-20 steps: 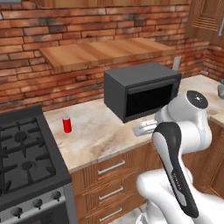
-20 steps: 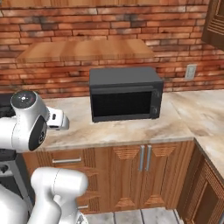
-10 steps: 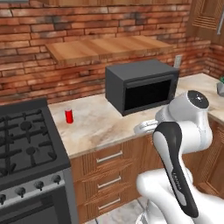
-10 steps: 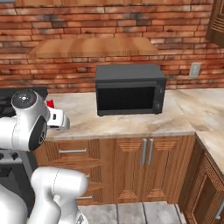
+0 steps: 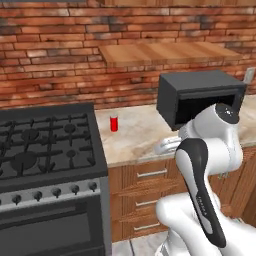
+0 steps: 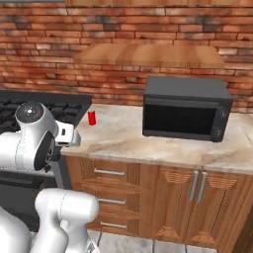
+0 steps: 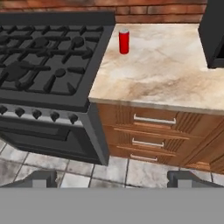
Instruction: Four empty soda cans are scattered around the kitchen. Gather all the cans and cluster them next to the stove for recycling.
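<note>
Views have shifted left; stove [image 5: 47,145] nearer, soda can [image 5: 114,123] beside it.

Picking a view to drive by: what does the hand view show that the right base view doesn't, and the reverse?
Hand view alone: the stove's knobs and the open gripper, holding nothing. Right base view alone: the whole microwave, the wooden shelf above it, the cabinet doors and the arm. Both: the can upright on the counter near the stove, and the drawers.
</note>
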Controlling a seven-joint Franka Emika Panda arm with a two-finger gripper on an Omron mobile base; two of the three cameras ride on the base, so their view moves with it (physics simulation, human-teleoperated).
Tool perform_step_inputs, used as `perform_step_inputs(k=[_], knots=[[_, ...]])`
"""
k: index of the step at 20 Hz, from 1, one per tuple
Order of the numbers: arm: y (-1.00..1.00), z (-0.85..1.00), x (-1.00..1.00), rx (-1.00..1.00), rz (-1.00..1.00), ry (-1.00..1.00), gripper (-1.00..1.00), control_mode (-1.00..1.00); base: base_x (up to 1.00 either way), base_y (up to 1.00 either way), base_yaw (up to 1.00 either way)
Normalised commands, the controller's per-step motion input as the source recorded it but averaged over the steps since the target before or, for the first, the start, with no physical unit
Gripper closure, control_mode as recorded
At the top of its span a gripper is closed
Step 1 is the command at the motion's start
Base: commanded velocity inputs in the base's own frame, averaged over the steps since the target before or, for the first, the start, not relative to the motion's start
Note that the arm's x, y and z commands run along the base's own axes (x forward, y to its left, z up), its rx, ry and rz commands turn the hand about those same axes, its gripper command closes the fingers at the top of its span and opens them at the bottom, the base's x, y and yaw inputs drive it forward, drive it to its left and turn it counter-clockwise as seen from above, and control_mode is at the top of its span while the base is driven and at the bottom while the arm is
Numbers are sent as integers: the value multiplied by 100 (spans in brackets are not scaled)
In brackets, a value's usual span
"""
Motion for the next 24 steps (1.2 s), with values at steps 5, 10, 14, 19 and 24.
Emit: perform_step_inputs(k=[5,10,14,19,24], knots=[[0,0,0,0,0,0,-100,100,-32,28,47],[0,0,0,0,0,0,-100,100,-38,24,48],[0,0,0,0,0,0,-100,100,-33,19,49],[0,0,0,0,0,0,-100,100,-28,26,48],[0,0,0,0,0,0,-100,100,-16,35,46]])
